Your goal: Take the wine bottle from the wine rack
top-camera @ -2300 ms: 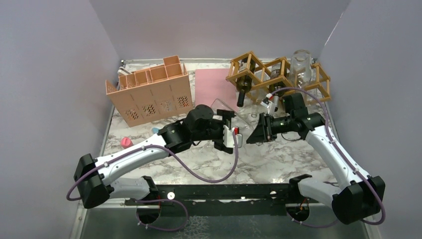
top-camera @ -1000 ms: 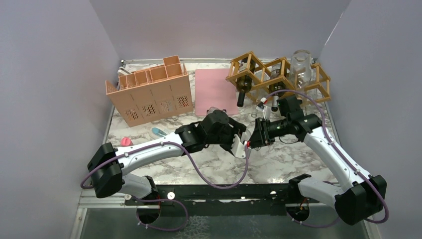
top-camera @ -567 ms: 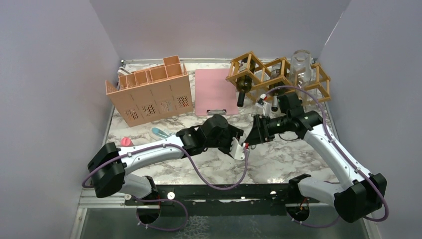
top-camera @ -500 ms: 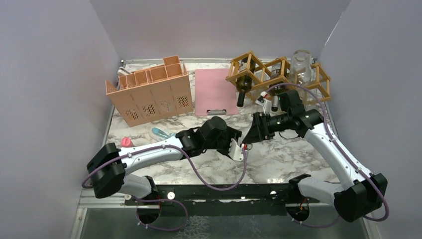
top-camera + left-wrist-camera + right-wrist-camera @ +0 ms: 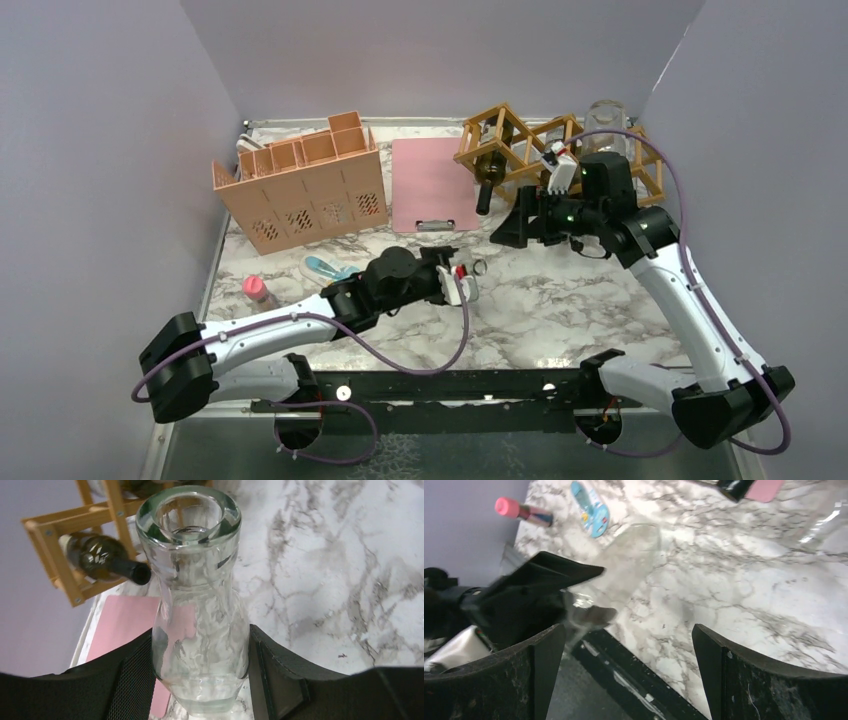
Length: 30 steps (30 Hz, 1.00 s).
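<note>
Now a clear glass bottle (image 5: 197,605) is held by the left fingers (image 5: 131,680), while the right fingers (image 5: 749,680) are spread wide near the wine rack (image 5: 75,517).

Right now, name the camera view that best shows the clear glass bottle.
Left wrist: the clear glass bottle fills the frame, sharp from mouth to body. Right wrist shows it blurred and faint; top external shows little beyond its rim.

L arm (image 5: 280,325) raised, stretched fwd | L gripper (image 5: 462,282) clamped | R arm (image 5: 690,300) raised | R gripper (image 5: 508,225) wide open
</note>
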{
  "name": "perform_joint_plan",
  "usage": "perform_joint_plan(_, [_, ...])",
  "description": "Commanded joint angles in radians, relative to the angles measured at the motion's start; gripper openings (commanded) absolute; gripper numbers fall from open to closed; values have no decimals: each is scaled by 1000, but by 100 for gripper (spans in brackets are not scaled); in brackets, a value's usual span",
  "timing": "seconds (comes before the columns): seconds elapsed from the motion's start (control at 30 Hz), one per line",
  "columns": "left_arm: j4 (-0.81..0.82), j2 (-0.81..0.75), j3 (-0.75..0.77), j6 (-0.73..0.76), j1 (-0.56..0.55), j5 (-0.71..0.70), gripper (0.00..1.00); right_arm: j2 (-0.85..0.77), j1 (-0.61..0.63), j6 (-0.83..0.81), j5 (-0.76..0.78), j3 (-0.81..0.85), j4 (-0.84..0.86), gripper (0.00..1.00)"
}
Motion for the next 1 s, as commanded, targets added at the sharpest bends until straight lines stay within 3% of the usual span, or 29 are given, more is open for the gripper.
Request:
perform_joint_plan(0.0, [192,-85,-12,-187,45,-203,33,-57,7,41,241,28,24,100])
perform_joint_plan(0.23, [232,-140,-21,-500,244,-425,34,-178,7,43,371,-4,56,100])
perform_joint_plan(0.43, [220,-117,-1,-736,430,-416,34,-184,6,43,367,-6,48,100])
perform_joint_plan(0.67, [270,-31,4,-812,484,-544,34,-186,7,51,353,-13,34,100])
perform_joint_plan(0.97, [392,67,-31,-762,492,-597,34,-202,6,51,361,-27,27,100])
